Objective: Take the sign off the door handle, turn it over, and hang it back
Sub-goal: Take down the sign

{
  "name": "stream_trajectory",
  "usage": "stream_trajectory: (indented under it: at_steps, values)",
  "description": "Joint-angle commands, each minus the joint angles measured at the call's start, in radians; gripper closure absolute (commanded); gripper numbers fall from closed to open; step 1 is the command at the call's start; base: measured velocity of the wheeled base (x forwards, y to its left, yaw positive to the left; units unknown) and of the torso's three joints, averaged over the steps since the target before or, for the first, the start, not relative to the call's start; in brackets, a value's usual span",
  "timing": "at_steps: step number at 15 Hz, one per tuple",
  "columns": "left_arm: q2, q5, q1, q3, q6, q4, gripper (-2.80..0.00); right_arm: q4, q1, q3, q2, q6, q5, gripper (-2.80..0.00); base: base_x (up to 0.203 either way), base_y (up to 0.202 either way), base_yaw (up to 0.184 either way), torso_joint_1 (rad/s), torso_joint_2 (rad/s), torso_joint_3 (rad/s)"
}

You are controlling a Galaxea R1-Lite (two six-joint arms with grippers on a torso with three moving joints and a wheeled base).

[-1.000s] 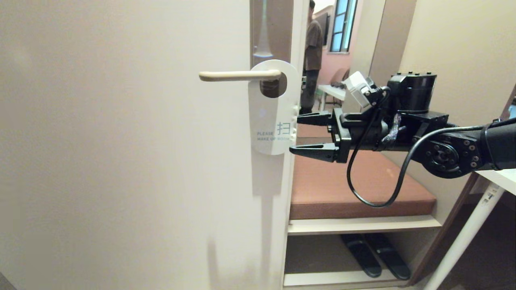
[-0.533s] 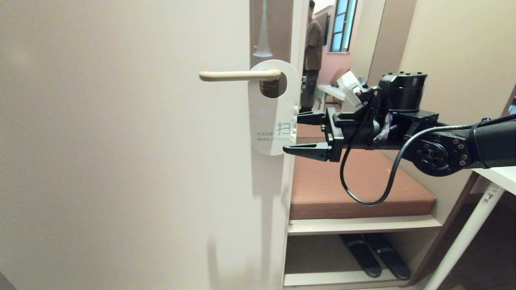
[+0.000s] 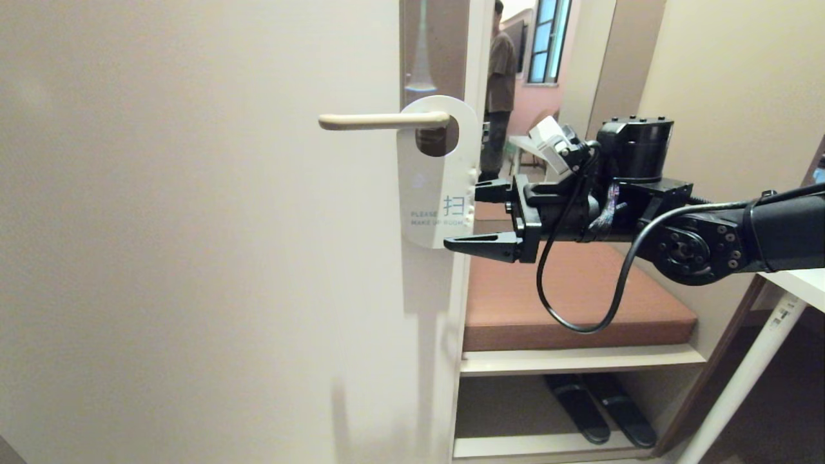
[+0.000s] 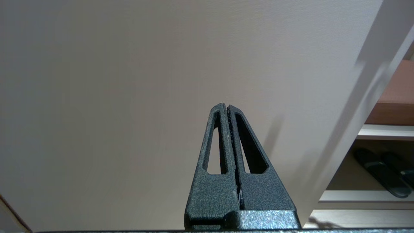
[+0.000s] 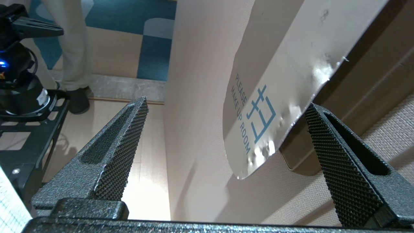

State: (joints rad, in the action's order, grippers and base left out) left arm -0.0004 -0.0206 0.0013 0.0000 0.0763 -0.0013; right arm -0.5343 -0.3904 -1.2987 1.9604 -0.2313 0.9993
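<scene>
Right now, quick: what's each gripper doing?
Left gripper: shut, empty, facing the door.
Right gripper: open, holding nothing, at the sign's lower edge.

- You cannot see the back face of the sign (image 3: 437, 193); only the white side shows.
- The sign hangs behind the handle's (image 3: 380, 120) elbow and covers part of the plate (image 3: 433, 45) behind it.
- The right pincer's (image 3: 474, 216) upper finger tip hides behind the sign's edge.
- The frame's top cuts off the person's (image 3: 499, 84) head.
</scene>
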Motion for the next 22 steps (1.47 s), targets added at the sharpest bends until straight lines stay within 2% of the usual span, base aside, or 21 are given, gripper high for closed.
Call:
stream_trajectory:
  at_steps: [1,8,22]
  values:
    - [0.0,-0.001,0.0,0.0,0.0,0.0,0.0,-0.003,-0.011,-0.003,0.0,-0.001,-0.006,-2.8,0.0,0.0,0.0,0.0,0.0,0.0]
    - [0.0,-0.001,0.0,0.0,0.0,0.0,0.0,-0.004,-0.021,-0.031,0.02,0.001,-0.041,-2.8,0.0,0.0,0.0,0.0,0.0,0.0]
    - [0.0,-0.001,0.0,0.0,0.0,0.0,0.0,-0.004,-0.038,-0.074,0.044,0.001,-0.048,-2.8,0.0,0.0,0.0,0.0,0.0,0.0]
